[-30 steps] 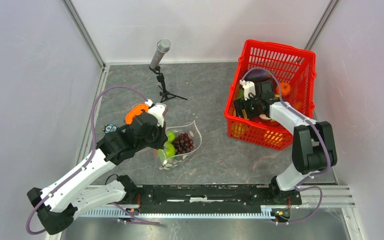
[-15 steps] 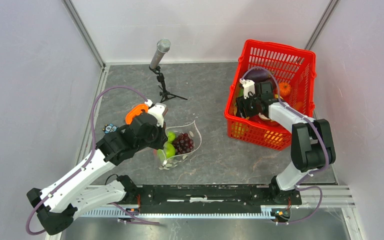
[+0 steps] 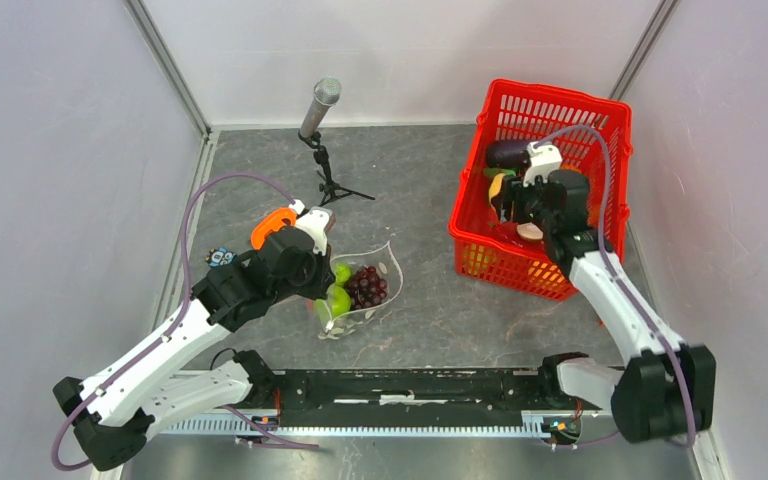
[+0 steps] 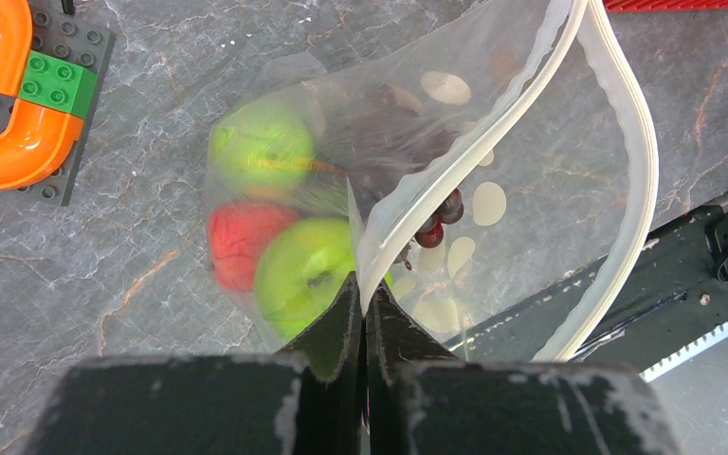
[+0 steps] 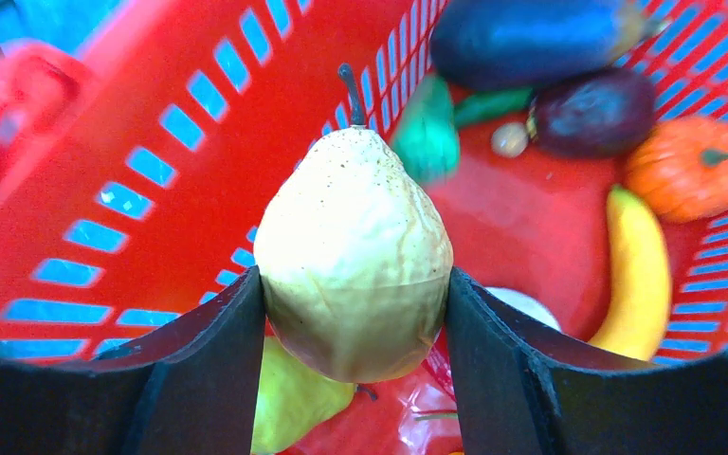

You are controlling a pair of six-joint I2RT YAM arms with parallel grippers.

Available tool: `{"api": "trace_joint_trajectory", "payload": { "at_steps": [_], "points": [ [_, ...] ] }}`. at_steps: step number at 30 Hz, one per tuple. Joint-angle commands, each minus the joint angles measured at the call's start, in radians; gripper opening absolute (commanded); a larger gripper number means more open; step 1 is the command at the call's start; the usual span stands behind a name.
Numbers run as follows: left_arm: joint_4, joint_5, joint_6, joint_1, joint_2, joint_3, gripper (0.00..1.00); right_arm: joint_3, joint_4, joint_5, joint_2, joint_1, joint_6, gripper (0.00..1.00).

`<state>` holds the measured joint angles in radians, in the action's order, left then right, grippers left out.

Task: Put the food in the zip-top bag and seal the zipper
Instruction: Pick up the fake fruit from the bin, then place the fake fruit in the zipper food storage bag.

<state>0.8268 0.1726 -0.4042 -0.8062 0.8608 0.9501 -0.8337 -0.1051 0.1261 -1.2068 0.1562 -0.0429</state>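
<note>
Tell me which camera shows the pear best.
The right wrist camera: the pear is in the middle of the frame, clamped in the right gripper over the basket. The top camera shows only a yellow-orange patch at the gripper's left; the left wrist camera misses it.

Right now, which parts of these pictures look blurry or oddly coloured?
Right wrist view: the pear is sharp, the red basket beside it smeared, its slots glowing blue. Left wrist view: the green fruits look hazy through the bag. Top view: even light, soft shadows, all in focus but the moving right arm.
</note>
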Motion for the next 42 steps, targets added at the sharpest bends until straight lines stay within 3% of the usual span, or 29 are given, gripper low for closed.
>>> {"api": "trace_joint_trajectory", "payload": {
  "at_steps": [1,7,15,17,24,31,38,42],
  "points": [
    [-0.031,-0.008,0.007,0.006,-0.016,-0.004,0.02,0.041,0.097,-0.062,0.16,-0.003,-0.09,0.42],
    [-0.033,-0.011,0.005,0.007,-0.014,-0.002,0.02,0.08,0.163,0.053,0.359,-0.003,-0.144,0.42],
    [-0.052,-0.017,-0.007,0.006,-0.016,-0.011,0.02,0.178,0.464,0.561,0.455,0.009,-0.351,0.42],
    [-0.06,-0.011,-0.007,0.006,-0.02,-0.015,0.02,0.197,0.504,0.598,0.451,0.049,-0.366,0.42],
    [-0.075,-0.012,-0.01,0.007,-0.019,-0.017,0.02,0.177,0.423,0.539,0.353,0.398,-0.164,0.41],
    [-0.076,-0.013,-0.014,0.007,-0.023,-0.017,0.02,0.096,0.317,0.471,0.217,0.64,0.058,0.4],
    [-0.08,-0.018,-0.014,0.006,-0.03,-0.011,0.02,-0.002,0.236,0.258,0.064,0.77,0.17,0.45],
    [-0.075,0.0,-0.009,0.007,-0.043,-0.008,0.02,-0.037,0.168,0.129,0.017,0.784,0.201,0.54]
  ]
}}
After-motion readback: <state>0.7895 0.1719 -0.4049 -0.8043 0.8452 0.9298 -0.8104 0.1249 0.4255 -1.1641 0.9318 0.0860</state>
